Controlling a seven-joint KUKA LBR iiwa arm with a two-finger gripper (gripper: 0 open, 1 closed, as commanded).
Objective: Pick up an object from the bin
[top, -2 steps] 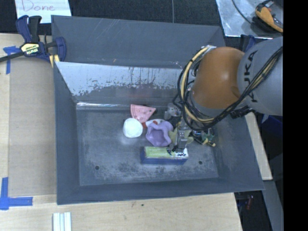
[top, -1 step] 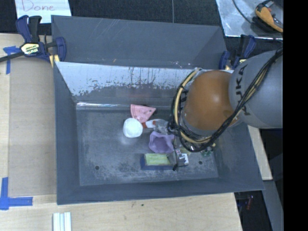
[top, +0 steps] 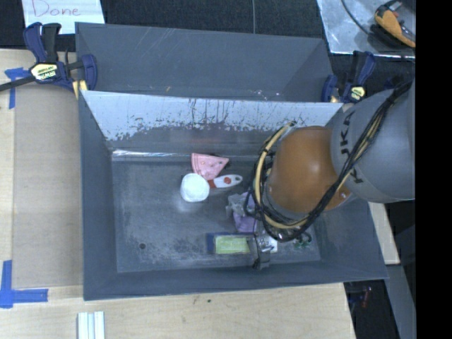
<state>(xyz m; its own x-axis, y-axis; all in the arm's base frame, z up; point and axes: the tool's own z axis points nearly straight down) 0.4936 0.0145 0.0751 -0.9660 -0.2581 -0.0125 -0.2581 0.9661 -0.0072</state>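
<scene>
The gripper is low at the front wall of the bin, and I cannot tell if it is open or closed. It could slide off the green block just beside it, push it along the floor, or catch the purple thing close behind. The block is flat, rectangular, with a dark frame, lying at front centre, well apart from the white ball

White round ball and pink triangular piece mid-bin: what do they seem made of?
White round ball: probably soft foam or matte plastic; no shine shows. Pink triangular piece: perhaps thin plastic or rubber, with a faintly dotted, dull surface.
</scene>
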